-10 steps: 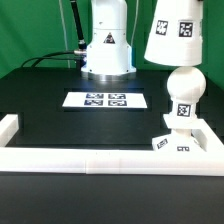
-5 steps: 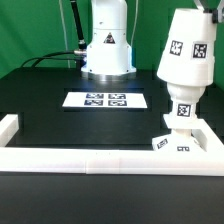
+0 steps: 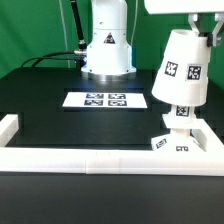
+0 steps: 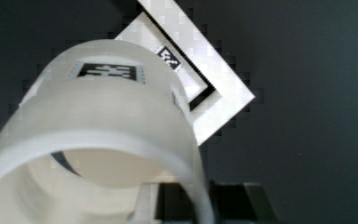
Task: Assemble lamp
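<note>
The white cone shade (image 3: pixel 180 68) with square tags hangs tilted over the bulb, whose stem (image 3: pixel 179 116) shows beneath it. The round bulb itself is hidden inside the shade. The stem stands on the small square base (image 3: pixel 173 142) in the corner of the white rail at the exterior view's right. My gripper (image 3: pixel 205 24) is at the shade's upper rim, mostly cut off by the frame. In the wrist view the shade (image 4: pixel 105 140) fills the left and lower part of the picture and its wall sits between my dark fingers (image 4: pixel 242 205); the gripper (image 4: pixel 202 205) is shut on it.
The marker board (image 3: pixel 107 99) lies flat on the black table's middle. A white raised rail (image 3: pixel 100 158) runs along the front with short arms at both ends. The robot's white pedestal (image 3: pixel 107 45) stands behind.
The shade came down over the bulb and tilted. The bulb, fully visible one second ago, is now covered by the shade. The base stayed in place.
</note>
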Controlling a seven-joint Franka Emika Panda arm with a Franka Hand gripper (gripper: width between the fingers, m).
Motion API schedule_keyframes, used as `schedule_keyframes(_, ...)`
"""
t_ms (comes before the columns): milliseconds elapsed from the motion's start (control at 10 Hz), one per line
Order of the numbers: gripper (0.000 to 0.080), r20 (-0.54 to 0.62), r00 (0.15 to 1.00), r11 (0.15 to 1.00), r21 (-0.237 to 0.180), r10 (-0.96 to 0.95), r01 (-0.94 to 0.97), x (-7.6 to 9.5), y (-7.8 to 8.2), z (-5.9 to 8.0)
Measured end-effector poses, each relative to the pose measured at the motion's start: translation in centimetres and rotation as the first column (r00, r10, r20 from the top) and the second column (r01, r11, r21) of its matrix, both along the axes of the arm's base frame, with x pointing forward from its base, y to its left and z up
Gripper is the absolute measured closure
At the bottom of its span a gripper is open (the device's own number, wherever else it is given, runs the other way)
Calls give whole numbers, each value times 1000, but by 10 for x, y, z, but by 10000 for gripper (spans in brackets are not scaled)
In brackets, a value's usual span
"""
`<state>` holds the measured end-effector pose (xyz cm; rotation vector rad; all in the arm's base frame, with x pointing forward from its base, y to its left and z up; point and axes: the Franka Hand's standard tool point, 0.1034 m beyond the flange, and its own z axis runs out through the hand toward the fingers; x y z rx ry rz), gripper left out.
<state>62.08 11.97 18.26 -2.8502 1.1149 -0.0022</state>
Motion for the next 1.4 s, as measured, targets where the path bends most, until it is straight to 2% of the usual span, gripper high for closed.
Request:
schedule_keyframes(400,755,-1,1000,1000,-1,-1,1,0,-1,-1)
schedule_keyframes(700,755,29,1000,1000,-17,5,-4,6,-3,-17)
schedule_keyframes(900,755,50,999,1000,-26,6,-5,13,-4,-23)
schedule_keyframes(1200,755,54,999,999,-32,5,-3,9,-4,-32)
schedule_keyframes(1400,755,76,997,999,-32,8,-6,12,2,-32)
